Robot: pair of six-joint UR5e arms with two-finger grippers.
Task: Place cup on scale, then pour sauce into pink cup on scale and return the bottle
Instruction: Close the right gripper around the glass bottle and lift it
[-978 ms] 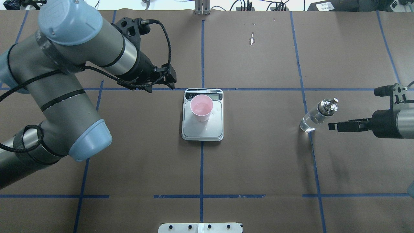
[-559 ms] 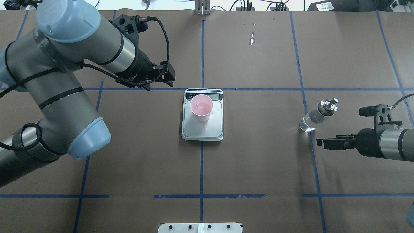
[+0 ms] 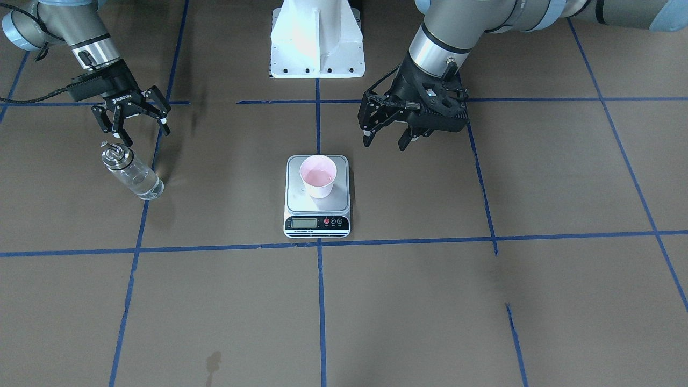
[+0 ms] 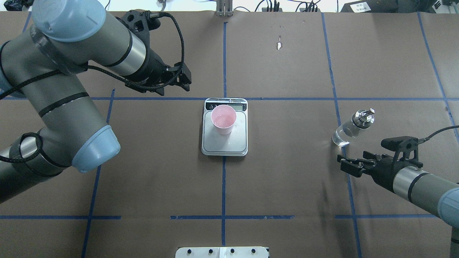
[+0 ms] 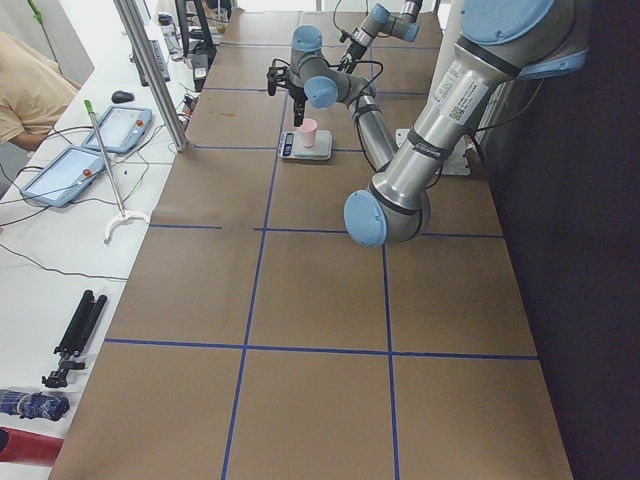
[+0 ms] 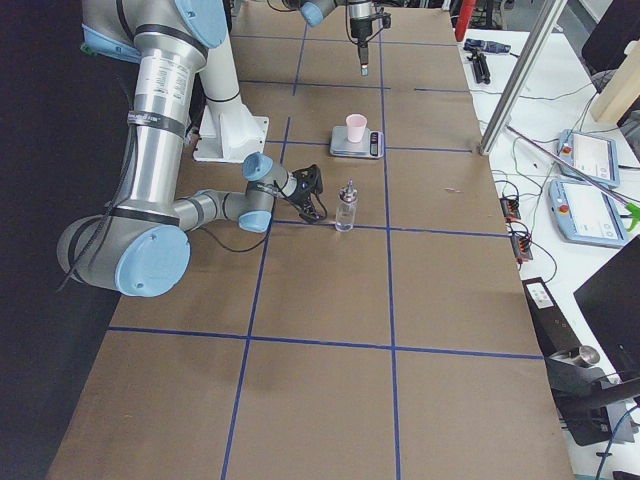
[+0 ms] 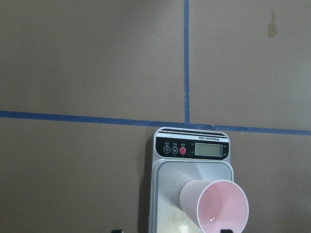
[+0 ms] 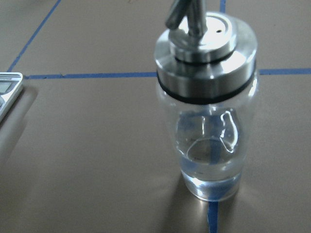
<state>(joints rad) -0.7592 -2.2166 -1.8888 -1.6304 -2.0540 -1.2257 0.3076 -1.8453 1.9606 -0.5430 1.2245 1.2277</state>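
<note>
Item count, with the scale as landmark.

- One scale [image 4: 224, 144] lay on the one table [image 4: 287, 186]. It carried one display [image 7: 208, 149] and three round buttons [image 7: 182, 150], one of them red.
- One cup [image 4: 223, 120] stood on the scale's platform.
- One bottle [image 4: 353, 127] stood well apart from the scale, off the side nearer the right arm [image 4: 419, 181].
- There were two arms, that one and the left arm [image 4: 71, 107], one on either side of the scale.
- There were two grippers, a left gripper [image 3: 384, 144] and a right gripper [image 3: 141, 130], with two fingers each.
- One white base plate [image 3: 317, 37] sat behind the scale.
- Two control tablets [image 6: 588, 213] lay on one bench [image 6: 610, 275], past the scale's display end.
</note>
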